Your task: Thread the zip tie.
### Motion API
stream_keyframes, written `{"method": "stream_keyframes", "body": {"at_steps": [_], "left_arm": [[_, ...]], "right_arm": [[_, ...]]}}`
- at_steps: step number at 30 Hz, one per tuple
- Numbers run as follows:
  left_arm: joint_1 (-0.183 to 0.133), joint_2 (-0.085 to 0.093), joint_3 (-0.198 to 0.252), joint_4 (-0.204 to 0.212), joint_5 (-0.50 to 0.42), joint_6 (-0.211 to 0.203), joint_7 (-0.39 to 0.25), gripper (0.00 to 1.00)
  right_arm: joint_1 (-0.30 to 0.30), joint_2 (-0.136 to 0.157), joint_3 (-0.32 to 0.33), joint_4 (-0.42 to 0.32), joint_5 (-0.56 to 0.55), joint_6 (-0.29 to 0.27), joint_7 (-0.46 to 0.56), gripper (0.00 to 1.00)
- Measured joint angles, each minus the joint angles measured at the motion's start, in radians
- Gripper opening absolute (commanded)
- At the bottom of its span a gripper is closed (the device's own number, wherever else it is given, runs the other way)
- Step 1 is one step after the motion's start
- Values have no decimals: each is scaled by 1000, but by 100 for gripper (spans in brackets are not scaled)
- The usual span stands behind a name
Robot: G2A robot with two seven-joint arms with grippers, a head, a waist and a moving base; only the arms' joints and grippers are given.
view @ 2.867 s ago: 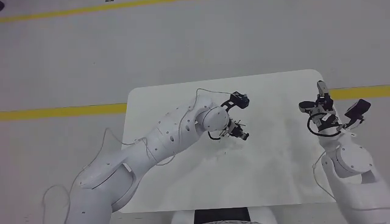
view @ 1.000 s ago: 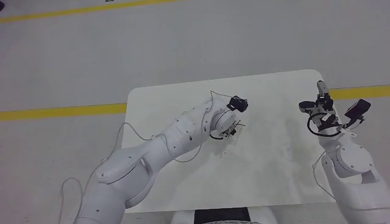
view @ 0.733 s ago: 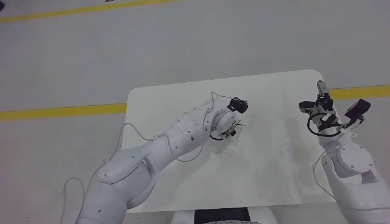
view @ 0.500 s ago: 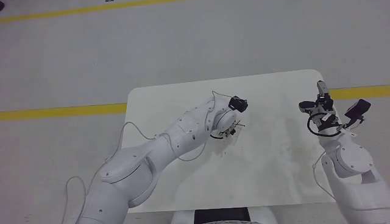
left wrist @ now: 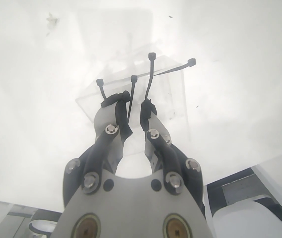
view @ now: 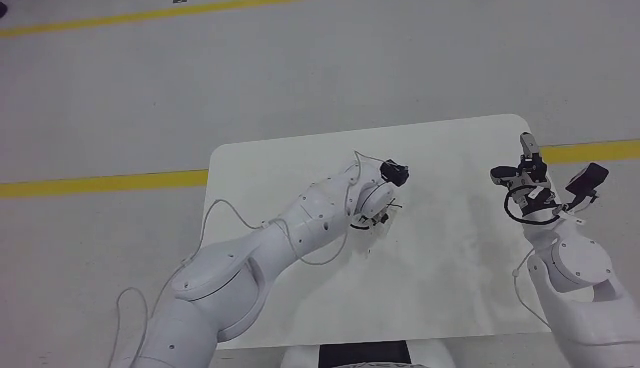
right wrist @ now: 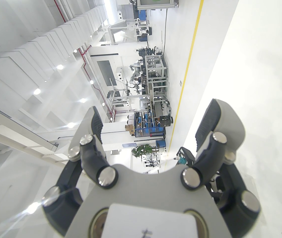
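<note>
Zip ties (left wrist: 150,75) standing in a clear box (left wrist: 178,95), left gripper (left wrist: 134,102) right at them, right gripper (right wrist: 153,108) well apart from the box.
Four black ties stick up out of the clear box with their heads above its rim; one leans out sideways over the box's wall. The left gripper's tips sit at the top of the box, jaws part-open with a slim gap between the pads. One strap (left wrist: 131,92) runs down through that gap along one pad, not visibly pinched. Two more ties meet the fingertips, one at each. The box rests on the white table (view: 280,168). The right gripper is far from the box at the table's edge, jaws spread wide and empty, pointing away from the box.
</note>
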Motion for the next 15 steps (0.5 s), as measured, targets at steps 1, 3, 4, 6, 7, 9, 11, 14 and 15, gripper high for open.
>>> {"method": "stream_keyframes", "body": {"at_steps": [1, 3, 4, 6, 7, 9, 11, 14, 15], "left_arm": [[-1, -3, 1, 4, 1, 0, 1, 15], [-3, -9, 2, 15, 5, -1, 2, 14], [-4, -11, 3, 20, 8, -1, 3, 13], [-6, -17, 4, 30, 10, -2, 4, 13], [-7, -19, 4, 35, 10, -4, 5, 13], [-9, -24, 4, 46, 11, -8, 8, 13], [-9, -29, 4, 57, 11, -13, 11, 13], [-11, -36, 3, 75, 9, -21, 14, 12], [-12, -38, 3, 81, 9, -23, 16, 11]], "right_arm": [[0, 0, 0, 0, 0, 0, 0, 100], [0, 0, 0, 0, 0, 0, 0, 100], [0, 0, 0, 0, 0, 0, 0, 100], [0, 0, 0, 0, 0, 0, 0, 100], [0, 0, 0, 0, 0, 0, 0, 100], [0, 0, 0, 0, 0, 0, 0, 100], [0, 0, 0, 0, 0, 0, 0, 100], [0, 0, 0, 0, 0, 0, 0, 100], [0, 0, 0, 0, 0, 0, 0, 100]]}}
